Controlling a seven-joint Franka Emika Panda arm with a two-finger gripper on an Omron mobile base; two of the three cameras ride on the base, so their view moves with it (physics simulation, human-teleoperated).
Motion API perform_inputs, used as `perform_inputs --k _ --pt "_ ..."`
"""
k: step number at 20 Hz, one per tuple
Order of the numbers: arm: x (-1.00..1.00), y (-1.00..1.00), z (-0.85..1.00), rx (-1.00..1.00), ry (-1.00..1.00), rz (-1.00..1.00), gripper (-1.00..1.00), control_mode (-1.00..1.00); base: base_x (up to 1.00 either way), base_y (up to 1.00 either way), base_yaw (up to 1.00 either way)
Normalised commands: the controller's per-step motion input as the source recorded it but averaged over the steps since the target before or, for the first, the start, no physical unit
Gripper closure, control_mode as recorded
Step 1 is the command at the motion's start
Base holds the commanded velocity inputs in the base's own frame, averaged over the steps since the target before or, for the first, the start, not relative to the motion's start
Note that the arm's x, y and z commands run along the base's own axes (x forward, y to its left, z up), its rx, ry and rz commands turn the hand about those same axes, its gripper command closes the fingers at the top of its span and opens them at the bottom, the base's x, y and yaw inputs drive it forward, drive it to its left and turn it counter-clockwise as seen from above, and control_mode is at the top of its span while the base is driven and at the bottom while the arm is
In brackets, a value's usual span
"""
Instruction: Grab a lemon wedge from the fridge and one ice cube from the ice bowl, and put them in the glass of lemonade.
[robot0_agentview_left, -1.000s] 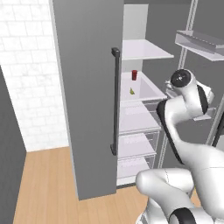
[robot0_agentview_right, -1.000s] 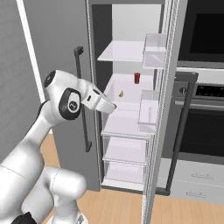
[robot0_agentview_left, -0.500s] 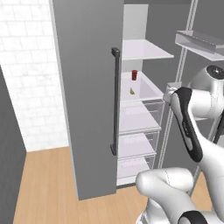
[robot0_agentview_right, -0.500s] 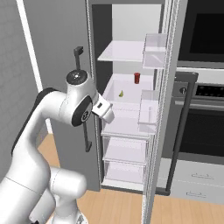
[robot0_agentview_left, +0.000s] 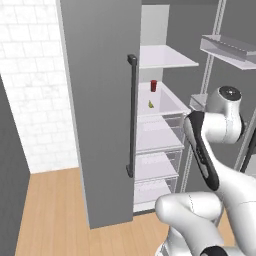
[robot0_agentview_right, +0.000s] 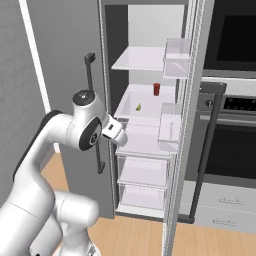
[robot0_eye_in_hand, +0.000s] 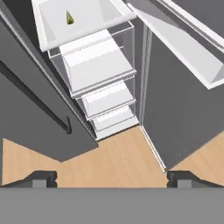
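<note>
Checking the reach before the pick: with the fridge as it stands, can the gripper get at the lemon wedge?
Probably yes. The fridge stands open and the lemon wedge lies alone on its white shelf, the red can well behind it. The gripper is open, not yet inside.

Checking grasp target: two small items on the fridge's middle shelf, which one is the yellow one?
The lemon wedge, the tiny yellow piece nearer the shelf's front and left in the right base view. The other is a red can, upright farther back.
</note>
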Motion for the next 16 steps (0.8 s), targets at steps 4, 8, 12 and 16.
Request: perform_inputs --k 4,8,12,16 --pt "0.04 0.21 -0.41 -0.23 0.00 0.00 -1.00 -1.00 0.00 0.00 0.00" --pt "0.03 0.04 -0.14 -0.07 0.01 0.00 -1.00 -1.00 0.00 0.00 0.00" --pt "0.00 0.00 0.00 0.00 0.00 0.00 -1.00 -1.00 0.00 0.00 0.00" --pt "0.00 0.19 0.00 0.00 -0.03 0.07 -1.00 -1.00 0.00 0.00 0.00"
